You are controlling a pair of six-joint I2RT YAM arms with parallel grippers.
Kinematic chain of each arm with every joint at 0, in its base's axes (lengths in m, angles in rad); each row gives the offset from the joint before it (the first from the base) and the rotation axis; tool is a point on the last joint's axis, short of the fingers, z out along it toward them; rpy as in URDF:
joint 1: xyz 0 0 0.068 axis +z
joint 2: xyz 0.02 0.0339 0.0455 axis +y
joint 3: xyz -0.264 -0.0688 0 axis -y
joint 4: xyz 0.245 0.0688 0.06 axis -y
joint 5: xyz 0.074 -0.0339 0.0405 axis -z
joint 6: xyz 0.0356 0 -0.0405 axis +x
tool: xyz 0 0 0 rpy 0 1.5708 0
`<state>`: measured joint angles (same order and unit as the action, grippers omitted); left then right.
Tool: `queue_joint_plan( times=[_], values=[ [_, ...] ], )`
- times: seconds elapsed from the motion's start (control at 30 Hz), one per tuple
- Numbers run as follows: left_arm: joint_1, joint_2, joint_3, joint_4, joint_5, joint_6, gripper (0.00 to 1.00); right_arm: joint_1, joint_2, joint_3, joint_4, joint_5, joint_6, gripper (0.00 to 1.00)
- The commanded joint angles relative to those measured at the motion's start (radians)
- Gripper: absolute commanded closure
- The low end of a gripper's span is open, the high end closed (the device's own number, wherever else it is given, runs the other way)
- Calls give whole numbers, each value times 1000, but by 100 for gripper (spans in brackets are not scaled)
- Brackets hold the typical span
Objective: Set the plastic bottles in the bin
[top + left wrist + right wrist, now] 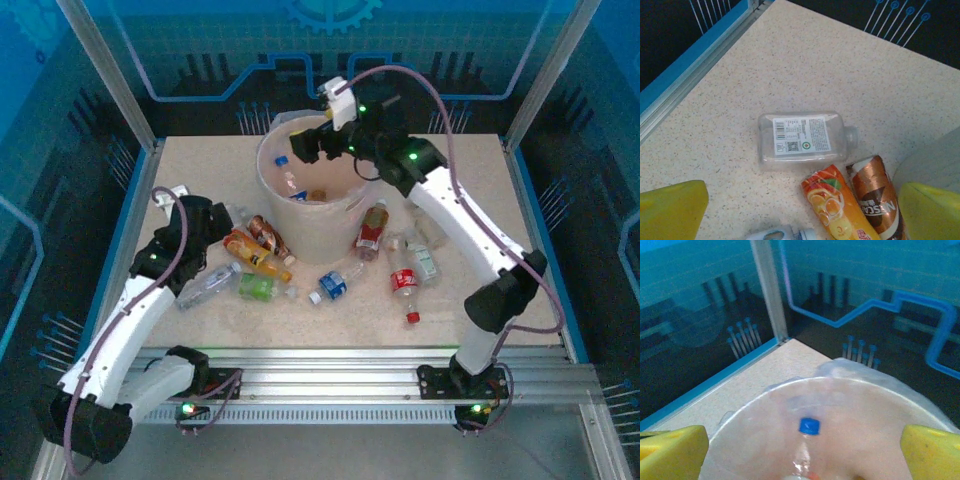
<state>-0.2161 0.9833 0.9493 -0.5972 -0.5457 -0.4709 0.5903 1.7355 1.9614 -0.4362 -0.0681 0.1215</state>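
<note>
Most of the job is ahead of you: roughly eight bottles lie on the bench around the front of the bin, and at least two are inside it. The bin is lined with a clear bag, and nothing but bottles shows in it. Left of the bin lie an orange bottle, a brown bottle, a green bottle and a clear bottle. Right of the bin are two red-labelled bottles and a pale bottle.

Your right hand hangs over the bin's mouth, fingers spread wide and holding nothing. A blue-capped bottle sits below it, inside the bin.

Your left hand hovers left of the bin, wide open and empty. Under it lies a flat clear bottle, just beside the orange and brown ones.
</note>
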Motion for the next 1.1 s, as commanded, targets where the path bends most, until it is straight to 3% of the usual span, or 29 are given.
queue_joint_plan(
  times=[0.0,0.07,0.33,0.6,0.8,1.07],
  values=[
    [84,66,72,-60,171,114,1,-32,-64,17,-174,119,77,0],
    [130,141,121,-118,208,185,1,-42,-105,-13,-221,176,105,0],
    [198,393,272,-236,187,480,1,-79,-283,-225,-321,388,202,0],
    [267,555,383,-286,312,682,1,-155,-464,-455,-340,404,289,0],
    [274,684,447,-387,274,799,1,-195,-557,-548,-365,419,315,0],
    [286,773,455,-388,234,904,1,-226,-638,-628,-366,437,339,0]
  ],
)
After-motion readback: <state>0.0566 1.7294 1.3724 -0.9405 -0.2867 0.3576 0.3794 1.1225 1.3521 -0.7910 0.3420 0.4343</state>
